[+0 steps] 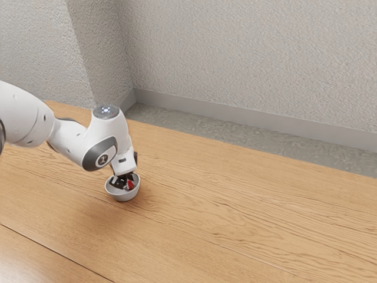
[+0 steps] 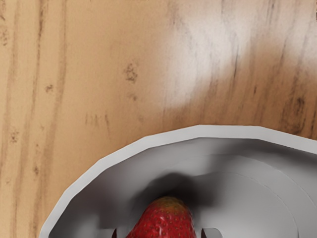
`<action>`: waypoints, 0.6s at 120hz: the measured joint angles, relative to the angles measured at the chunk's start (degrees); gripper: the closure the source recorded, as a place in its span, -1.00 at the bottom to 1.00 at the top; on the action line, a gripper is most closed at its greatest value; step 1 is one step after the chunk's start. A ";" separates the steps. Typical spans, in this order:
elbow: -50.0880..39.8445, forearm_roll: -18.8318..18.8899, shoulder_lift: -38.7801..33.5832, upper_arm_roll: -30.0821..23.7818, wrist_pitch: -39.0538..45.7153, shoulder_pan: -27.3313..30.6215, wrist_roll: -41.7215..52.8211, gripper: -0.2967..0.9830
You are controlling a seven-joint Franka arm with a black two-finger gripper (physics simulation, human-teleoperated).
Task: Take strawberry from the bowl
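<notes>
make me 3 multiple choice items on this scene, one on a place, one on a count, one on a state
1. Where is the strawberry?
a) on the floor
b) inside the bowl
c) on the wood outside the bowl

2. How many strawberries can be seen?
a) one
b) three
c) four

3. How does the bowl stand?
a) upside down
b) tipped on its side
c) upright, opening upward

Right answers:
1: b, the red fruit lies within the bowl's rim in both views, near the hand.
2: a, the wrist view shows a single red, seeded fruit.
3: c, the exterior view shows its inside from above, rim uppermost.
</notes>
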 joint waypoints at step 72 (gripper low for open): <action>-0.35 -2.22 0.32 -0.07 0.97 -0.08 2.56 0.42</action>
